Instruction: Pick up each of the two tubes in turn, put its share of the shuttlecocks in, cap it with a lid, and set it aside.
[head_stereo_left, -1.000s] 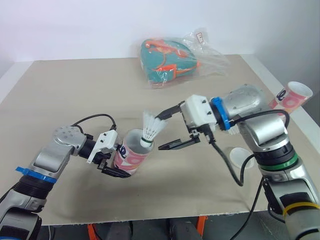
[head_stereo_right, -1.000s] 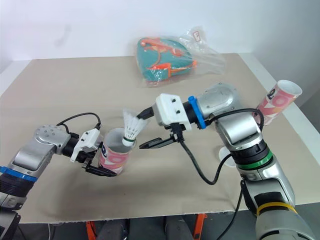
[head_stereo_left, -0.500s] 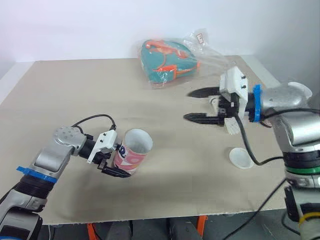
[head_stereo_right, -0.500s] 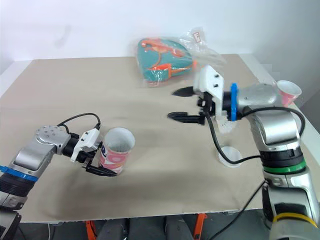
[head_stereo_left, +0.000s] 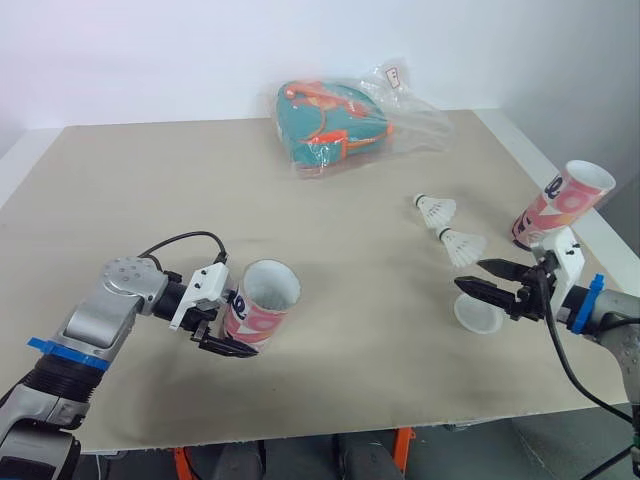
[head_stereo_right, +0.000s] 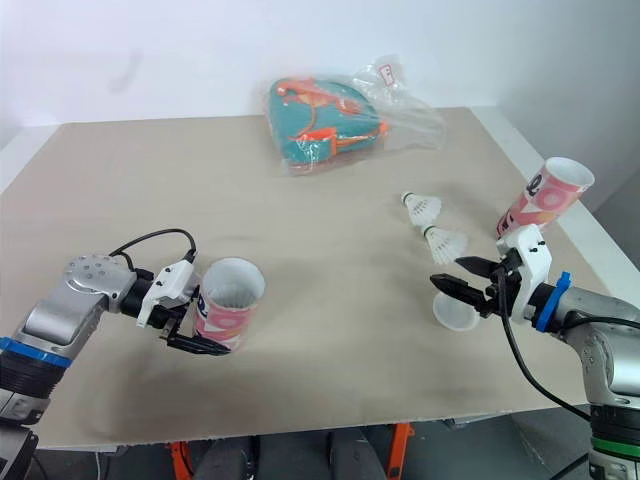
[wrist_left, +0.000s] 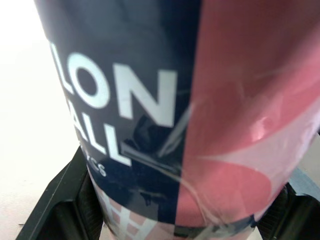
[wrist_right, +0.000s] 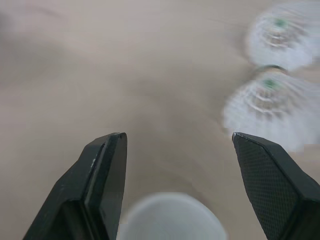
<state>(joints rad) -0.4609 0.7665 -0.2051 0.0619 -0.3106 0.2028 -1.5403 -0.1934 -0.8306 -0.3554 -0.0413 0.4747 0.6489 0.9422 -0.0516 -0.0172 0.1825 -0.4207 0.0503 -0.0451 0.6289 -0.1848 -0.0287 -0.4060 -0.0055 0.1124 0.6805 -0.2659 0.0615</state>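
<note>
Your right gripper (head_stereo_left: 469, 273) has swung back from the pink-and-navy cardboard tube (head_stereo_left: 262, 305), which your left gripper (head_stereo_left: 243, 322) clamps at the table's front left. It hangs open over the round white plastic lid (head_stereo_left: 478, 316). The tube's fill is hidden, so perhaps the nearer white feathered shuttlecock (head_stereo_left: 460, 245) comes next; pinch its cork.

The tube (head_stereo_left: 262, 305) clamped in the left gripper (head_stereo_left: 238, 332) covers that gripper's far finger. What lies inside the tube below the rim cannot be made out. In the left wrist view the tube overruns every edge but the left, and its white lettering is cut off partway. In the right wrist view both shuttlecocks (wrist_right: 272, 107) are blurred, and the lid (wrist_right: 172, 217) is blurred and cut by the edge. The second tube (head_stereo_left: 560, 205) has its foot partly covered by the housing of the right gripper (head_stereo_left: 469, 273). The contents of the plastic bag (head_stereo_left: 340, 115) cannot be identified.
</note>
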